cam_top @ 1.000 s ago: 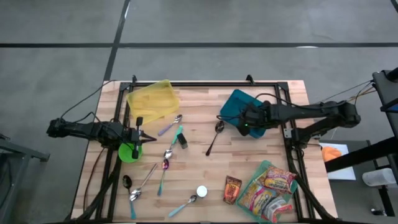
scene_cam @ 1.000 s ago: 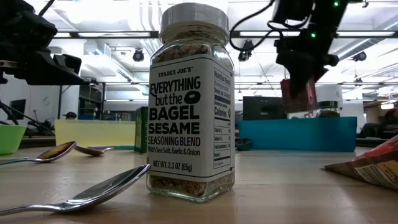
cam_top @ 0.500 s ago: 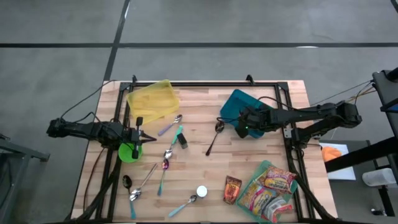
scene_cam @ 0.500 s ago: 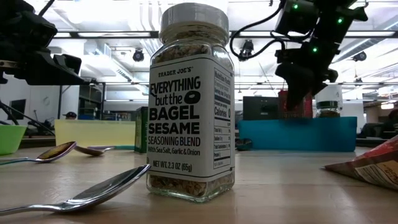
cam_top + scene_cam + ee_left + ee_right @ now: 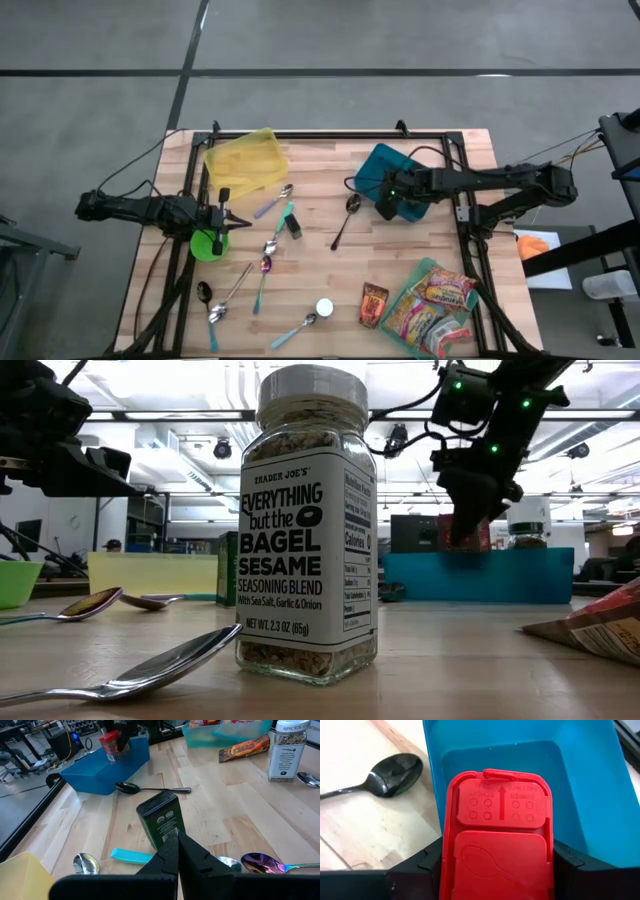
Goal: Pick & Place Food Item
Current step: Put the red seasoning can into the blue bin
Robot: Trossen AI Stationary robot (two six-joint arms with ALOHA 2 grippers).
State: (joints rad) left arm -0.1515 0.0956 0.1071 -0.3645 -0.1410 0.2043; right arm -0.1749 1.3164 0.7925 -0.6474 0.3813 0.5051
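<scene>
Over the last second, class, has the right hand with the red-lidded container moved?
Yes. The right hand has carried the red-lidded container leftward across the blue bin.

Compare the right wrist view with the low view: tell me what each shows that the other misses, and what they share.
Only the right wrist view shows the red flip-top lid of the held container, the inside of the blue plastic bin beneath it, and a dark metal spoon beside the bin.

Only the low view shows the glass jar of bagel sesame seasoning standing up front and a silver spoon lying by it.

Both show the right end effector gripping the red-capped container over the blue bin.
</scene>
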